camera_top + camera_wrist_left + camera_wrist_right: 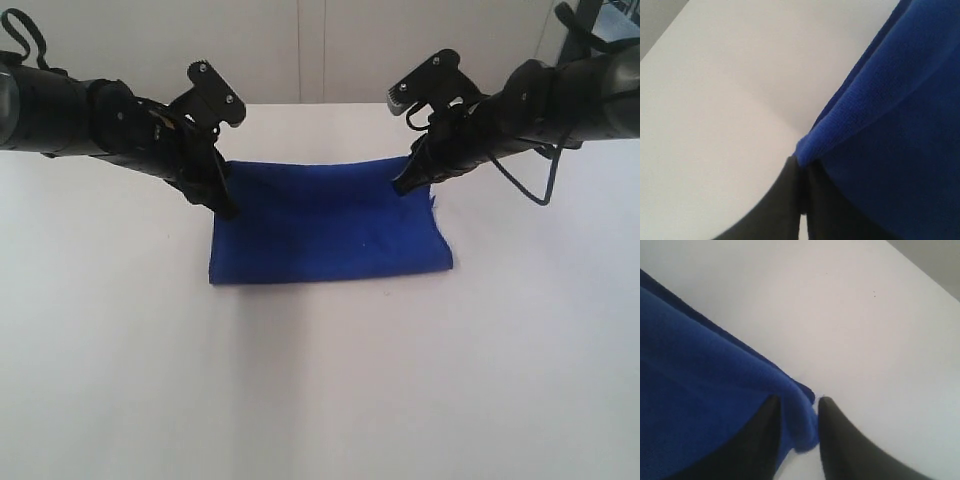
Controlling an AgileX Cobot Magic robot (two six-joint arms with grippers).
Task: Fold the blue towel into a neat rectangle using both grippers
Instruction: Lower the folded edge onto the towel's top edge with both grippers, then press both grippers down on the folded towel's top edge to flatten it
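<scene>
On the white table (320,390), the left gripper (801,187) pinches 1 corner of the blue towel (330,228), the right gripper (798,407) gapes around another.

- Looks like a robot lab or test bench.
- Bare white table (320,400).
- Plain pale wall panels (300,50) behind.
- Left arm (90,120) and right arm (560,100): black, jointed, trailing loose cables (520,187).
</scene>
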